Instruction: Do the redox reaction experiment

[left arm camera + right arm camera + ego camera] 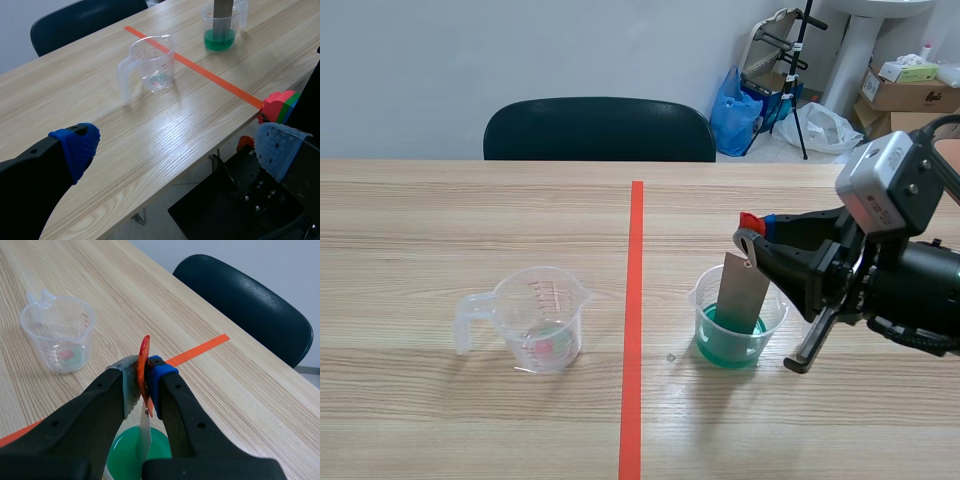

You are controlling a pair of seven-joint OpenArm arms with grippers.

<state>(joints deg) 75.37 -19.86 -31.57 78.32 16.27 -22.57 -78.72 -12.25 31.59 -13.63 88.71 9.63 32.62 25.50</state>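
Currently my right gripper [752,230] clamped on metal strip [742,290], lower end dipped in green liquid [725,350] in cup [776,318], right of frame centre. Left gripper [175,150] wide open. Reaction wait and strip withdrawal left, I reckon.

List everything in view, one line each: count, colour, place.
table: one, light wood, under everything.
tape line: one, orange-red, along the table's middle.
measuring cup: one, clear, left of the tape line.
beaker: one, clear, right of the line, holding green liquid.
metal strip: one, grey, standing in the green liquid.
chair: one, black, behind the table.
bag: one, blue, on the floor beyond.
cardboard boxes: at least two, brown, far right corner.
left tool: one, black with blue pads, open, by the table's near edge.
right tool: one, black, shut on the strip's top.
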